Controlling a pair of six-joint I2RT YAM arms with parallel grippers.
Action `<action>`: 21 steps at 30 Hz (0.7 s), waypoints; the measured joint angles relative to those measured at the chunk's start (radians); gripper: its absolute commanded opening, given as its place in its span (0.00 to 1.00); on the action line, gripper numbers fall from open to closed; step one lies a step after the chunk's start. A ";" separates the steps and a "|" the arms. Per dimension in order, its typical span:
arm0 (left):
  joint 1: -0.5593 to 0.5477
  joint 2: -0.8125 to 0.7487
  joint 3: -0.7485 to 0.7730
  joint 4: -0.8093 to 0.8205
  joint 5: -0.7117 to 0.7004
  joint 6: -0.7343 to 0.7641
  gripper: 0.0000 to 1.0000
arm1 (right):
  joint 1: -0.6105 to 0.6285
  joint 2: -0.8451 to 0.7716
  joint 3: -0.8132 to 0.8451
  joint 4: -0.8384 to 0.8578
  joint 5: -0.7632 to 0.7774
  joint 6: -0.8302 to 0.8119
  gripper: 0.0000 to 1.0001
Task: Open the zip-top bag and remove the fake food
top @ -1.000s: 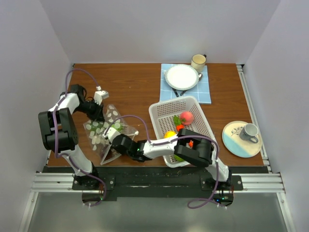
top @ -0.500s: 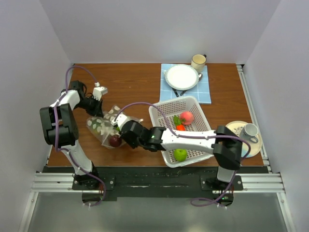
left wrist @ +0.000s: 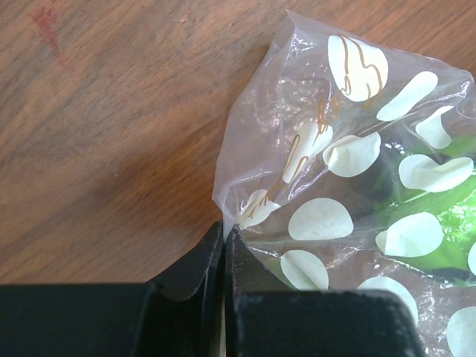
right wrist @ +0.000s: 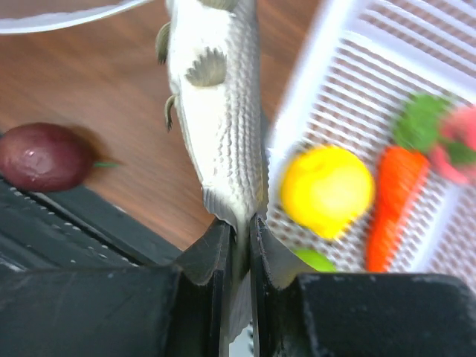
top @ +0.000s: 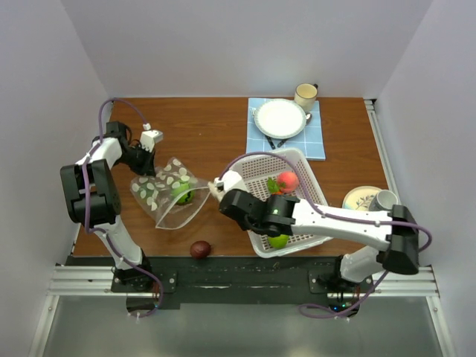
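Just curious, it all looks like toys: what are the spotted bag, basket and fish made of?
The bag looks like thin, glossy, clear plastic film; it crinkles and shows green through. The basket seems to be rigid white plastic, moulded with holes. The fish is probably moulded plastic or rubber, matte grey with raised scales.

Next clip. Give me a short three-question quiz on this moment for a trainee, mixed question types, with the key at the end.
1. True or false: the left gripper is shut on a corner of the zip-top bag.
2. The right gripper holds: A) a spoon, B) a toy fish, C) a cup.
3. Fill in: the dark purple piece lies on the ____, outside the zip-top bag and the basket.
Key: 1 true; 2 B; 3 table.
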 measured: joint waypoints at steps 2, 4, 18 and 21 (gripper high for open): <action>0.000 0.000 0.000 0.000 -0.003 0.000 0.06 | 0.000 -0.055 -0.001 -0.055 0.062 0.040 0.08; 0.000 0.000 0.000 0.000 -0.005 0.000 0.06 | -0.003 -0.139 -0.005 -0.111 0.144 0.098 0.07; 0.000 -0.024 -0.010 -0.005 -0.004 0.000 0.07 | -0.151 -0.122 -0.155 -0.158 0.293 0.196 0.99; 0.000 -0.034 -0.010 -0.007 -0.003 0.000 0.07 | -0.151 -0.142 -0.140 -0.117 0.292 0.147 0.99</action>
